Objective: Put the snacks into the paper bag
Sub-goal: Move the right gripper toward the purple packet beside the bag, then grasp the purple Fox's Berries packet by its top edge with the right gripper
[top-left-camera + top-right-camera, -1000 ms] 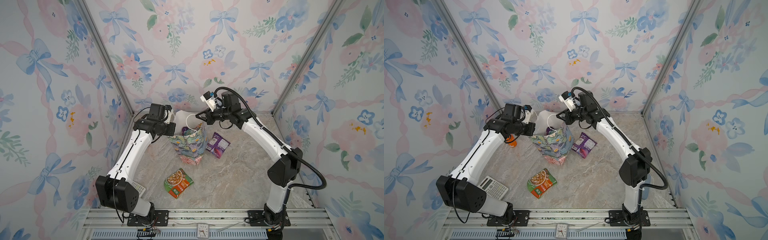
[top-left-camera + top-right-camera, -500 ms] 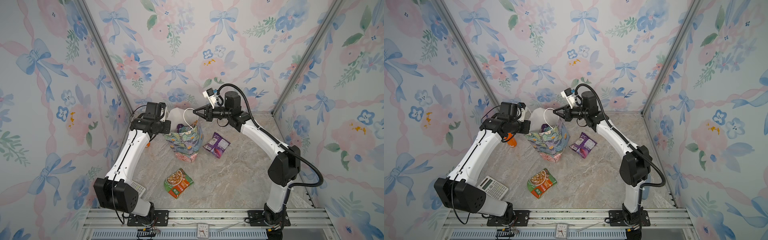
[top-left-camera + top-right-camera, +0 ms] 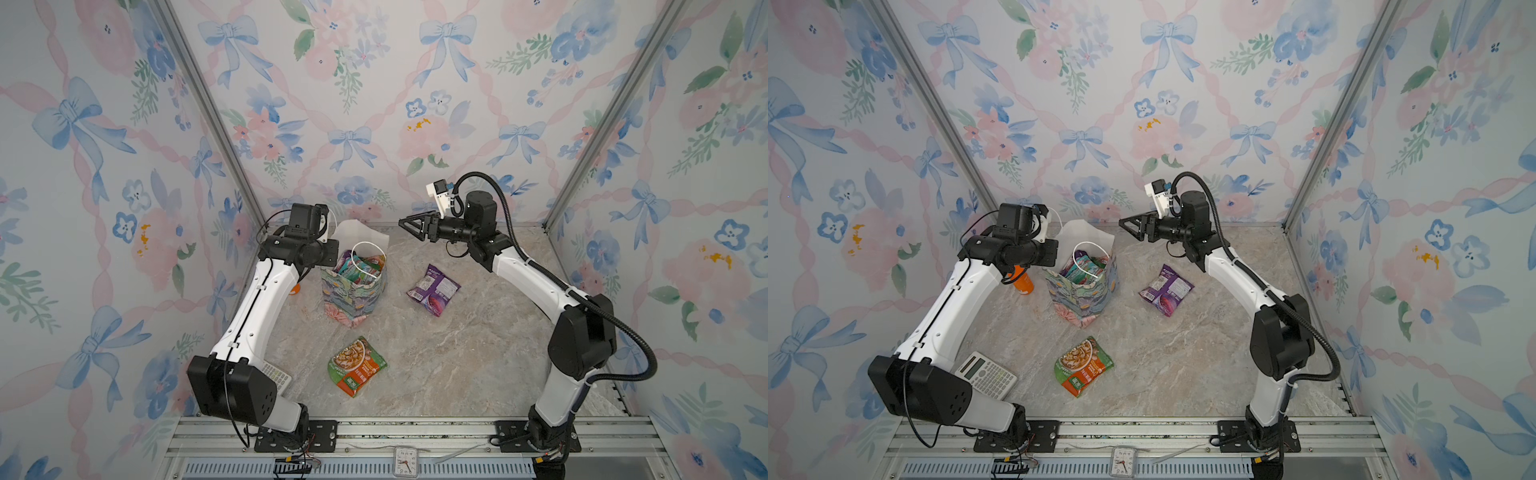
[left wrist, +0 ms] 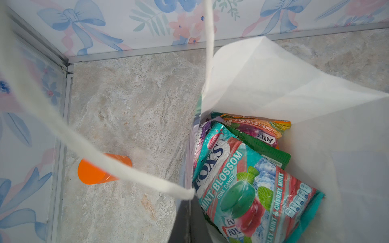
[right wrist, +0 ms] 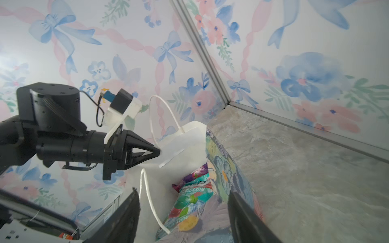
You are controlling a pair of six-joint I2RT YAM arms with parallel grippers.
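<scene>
- Floral wallpaper with blue bows closes in a marble-look tabletop point(image 3: 457, 353). In both top views the paper bag point(image 3: 351, 297) stands near the back, its mouth crowded with snacks. A purple packet point(image 3: 433, 289) lies to its right and a noodle-picture packet point(image 3: 357, 365) in front, both apart from it.
- In a top view the right gripper point(image 3: 1130, 227) hangs above the table just beside the bag's mouth and carries nothing. An orange bottle point(image 3: 1022, 280) and a calculator point(image 3: 986, 376) sit on the left and are no part of the job.
- From the left wrist, a teal mint packet point(image 4: 242, 181) lies on top of the pile inside the white walls. The rear cord handle point(image 4: 117, 165) stretches across the view.
- From the right wrist, the left gripper point(image 5: 157, 151) is clenched on the bag's white wall near where that handle is fixed, which appears to prop the mouth open. The right gripper's own fingers point(image 5: 132, 210) stand wide apart and empty.
- Risks, as I judge them:
  - The pile sits high, so another glossy packet could slide back out.
  - The front cord handle point(image 5: 152, 210) droops over the opening and could snag a packet or a finger.
  - A tug from the left arm could tip the light bag.
</scene>
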